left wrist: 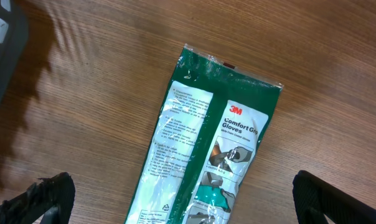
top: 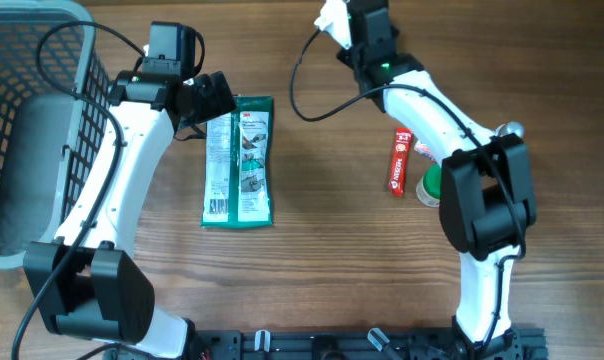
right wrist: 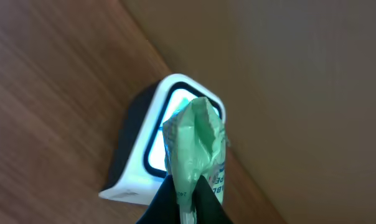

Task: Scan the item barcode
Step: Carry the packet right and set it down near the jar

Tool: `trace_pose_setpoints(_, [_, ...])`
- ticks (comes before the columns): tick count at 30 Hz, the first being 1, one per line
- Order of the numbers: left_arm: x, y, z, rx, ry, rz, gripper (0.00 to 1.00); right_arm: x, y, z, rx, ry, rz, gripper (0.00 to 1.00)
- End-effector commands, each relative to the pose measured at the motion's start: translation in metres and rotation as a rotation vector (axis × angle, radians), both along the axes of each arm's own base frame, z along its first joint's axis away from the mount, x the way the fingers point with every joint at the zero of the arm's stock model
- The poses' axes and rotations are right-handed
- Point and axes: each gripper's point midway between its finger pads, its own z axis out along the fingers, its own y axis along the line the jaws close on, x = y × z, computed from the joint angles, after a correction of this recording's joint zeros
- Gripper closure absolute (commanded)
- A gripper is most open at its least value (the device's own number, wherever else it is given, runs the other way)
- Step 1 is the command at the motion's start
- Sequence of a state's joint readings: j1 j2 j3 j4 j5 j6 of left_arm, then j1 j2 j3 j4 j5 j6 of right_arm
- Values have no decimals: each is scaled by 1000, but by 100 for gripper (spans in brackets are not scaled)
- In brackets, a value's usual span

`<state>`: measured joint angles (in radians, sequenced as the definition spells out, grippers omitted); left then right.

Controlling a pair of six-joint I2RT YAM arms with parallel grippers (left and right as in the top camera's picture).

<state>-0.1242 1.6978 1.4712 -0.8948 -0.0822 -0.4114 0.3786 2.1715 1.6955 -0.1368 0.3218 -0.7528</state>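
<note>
Reaching to the far side of the bench, right pincer clamps a green packet before the lit scanner; left pincer spread wide above glove pack.

Lying matt and finely grained across the wooden table. Catching light on the glossy, crinkled plastic film of the green glove packet. Shining smooth on the white plastic shell of the scanner. Wrinkling as thin film in the pale green packet. Showing matt grey plastic mesh in the basket.
</note>
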Motion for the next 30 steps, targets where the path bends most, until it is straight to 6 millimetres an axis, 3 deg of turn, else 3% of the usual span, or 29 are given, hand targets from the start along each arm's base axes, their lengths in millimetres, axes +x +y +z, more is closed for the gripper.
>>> trace_pose_setpoints(1, [2, 3, 2, 18, -7, -5, 0, -6, 6, -15, 26, 61, 21, 94])
trace_pose_setpoints(6, [2, 3, 2, 18, -7, -5, 0, -1, -5, -11, 20, 42, -10, 96])
trace_pose_setpoints(10, [2, 3, 2, 18, -7, -5, 0, 5, -20, 33, 15, -74, -91, 96])
trace_pose_setpoints(14, [2, 3, 2, 18, -7, -5, 0, -32, -5, 91, 238, -31, -65, 96])
trace_pose_setpoints(17, [2, 3, 2, 18, -7, -5, 0, -74, -2, 105, 408, 105, -100, 96])
trace_pose_setpoints(20, [2, 3, 2, 18, -7, -5, 0, -148, 2, 75, 651, 486, -258, 96])
trace_pose_setpoints(22, [2, 3, 2, 18, -7, -5, 0, -206, 10, 43, 668, 797, -295, 96])
trace_pose_setpoints(23, [2, 3, 2, 18, -7, -5, 0, -222, 11, 32, 659, 877, -307, 95])
trace_pose_setpoints(26, [2, 3, 2, 18, -7, -5, 0, -251, -1, -1, 579, 991, -355, 93])
trace_pose_setpoints(30, [2, 3, 2, 18, -7, -5, 0, -266, -26, -38, 442, 1000, -416, 92])
